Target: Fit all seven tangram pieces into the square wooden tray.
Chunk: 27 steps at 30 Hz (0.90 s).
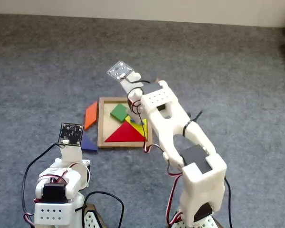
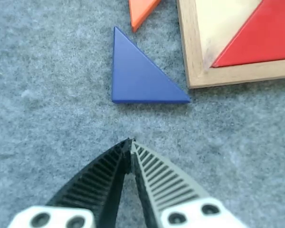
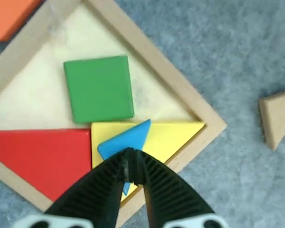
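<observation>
Lying in tray (image 3: 213, 124): green square (image 3: 99, 88), red triangle (image 3: 42, 156), yellow triangle (image 3: 173, 137)
light blue piece (image 3: 128, 140): over the yellow triangle, pinched by right gripper (image 3: 131, 164)
dark blue triangle (image 2: 135, 76): on carpet (image 2: 47, 95) beside tray, near orange piece (image 2: 141, 10)
left gripper (image 2: 130, 145): closed, empty, near dark blue triangle

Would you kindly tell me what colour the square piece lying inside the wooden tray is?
The square piece is green, clearest in the right wrist view.
</observation>
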{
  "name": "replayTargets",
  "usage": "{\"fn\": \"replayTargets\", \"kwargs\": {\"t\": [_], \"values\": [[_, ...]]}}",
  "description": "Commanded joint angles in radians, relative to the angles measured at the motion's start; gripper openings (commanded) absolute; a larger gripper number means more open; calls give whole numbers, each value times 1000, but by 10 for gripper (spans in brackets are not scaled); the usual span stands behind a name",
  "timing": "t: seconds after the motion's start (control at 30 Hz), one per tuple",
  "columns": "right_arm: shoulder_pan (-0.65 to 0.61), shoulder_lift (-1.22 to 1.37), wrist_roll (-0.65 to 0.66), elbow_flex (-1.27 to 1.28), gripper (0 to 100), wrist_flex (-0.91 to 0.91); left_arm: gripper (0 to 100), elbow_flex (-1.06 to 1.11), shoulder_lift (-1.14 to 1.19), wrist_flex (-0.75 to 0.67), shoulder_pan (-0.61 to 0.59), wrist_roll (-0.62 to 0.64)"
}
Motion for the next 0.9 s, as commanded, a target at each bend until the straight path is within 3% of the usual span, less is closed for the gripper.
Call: {"fn": "replayTargets", "kwargs": {"t": [0.0,0.13,0.3,0.47,0.87], "values": [[18,4,31,-51,5,-8,8,19,-16,3,-10,-6],[18,5,35,-96,5,-8,8,19,-16,3,-10,-6],[12,7,155,-110,5,-35,8,19,-16,3,-10,-6],[13,13,166,-105,5,-153,8,19,-16,3,-10,-6],[13,148,235,-177,5,-160,8,19,-16,3,-10,-6]]}}
